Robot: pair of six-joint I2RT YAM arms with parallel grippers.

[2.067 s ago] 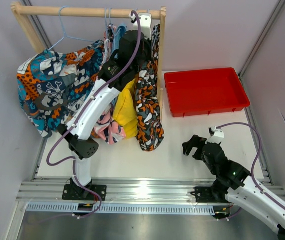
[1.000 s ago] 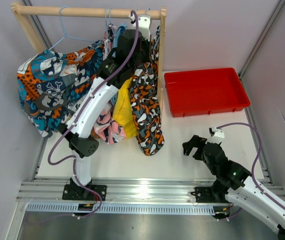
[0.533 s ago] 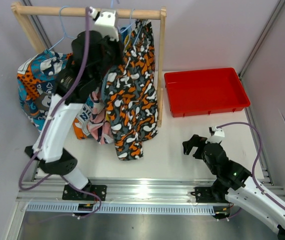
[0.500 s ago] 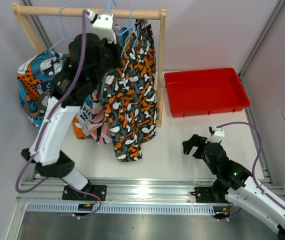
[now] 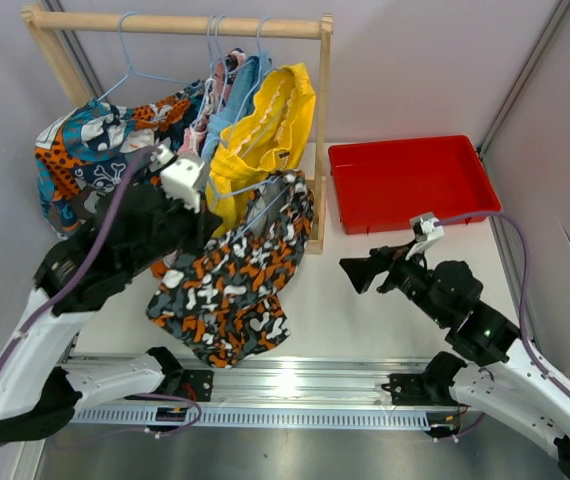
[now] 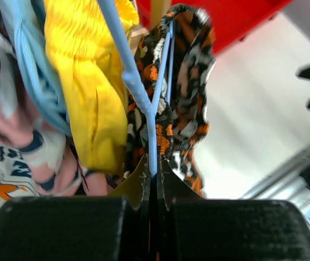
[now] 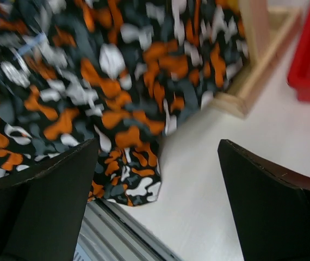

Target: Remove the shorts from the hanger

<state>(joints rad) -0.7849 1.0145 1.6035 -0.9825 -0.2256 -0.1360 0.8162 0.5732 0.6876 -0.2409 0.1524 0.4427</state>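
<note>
While your left arm is bent high over the bench (image 5: 355, 320), its end effector (image 6: 155, 175) is pinched tight on the thin blue hanger (image 6: 144, 98). The black, orange and white blotchy shorts (image 5: 230, 285) hang from that hanger just past the fingers, well below the wooden rail (image 5: 175, 22). Your right arm stretches toward them. Its end effector (image 5: 353, 272) is spread wide with nothing in it, near the shorts but not touching. The cloth looks soft and crumpled. Floppy yellow shorts (image 5: 265, 125) hang on the rail.
</note>
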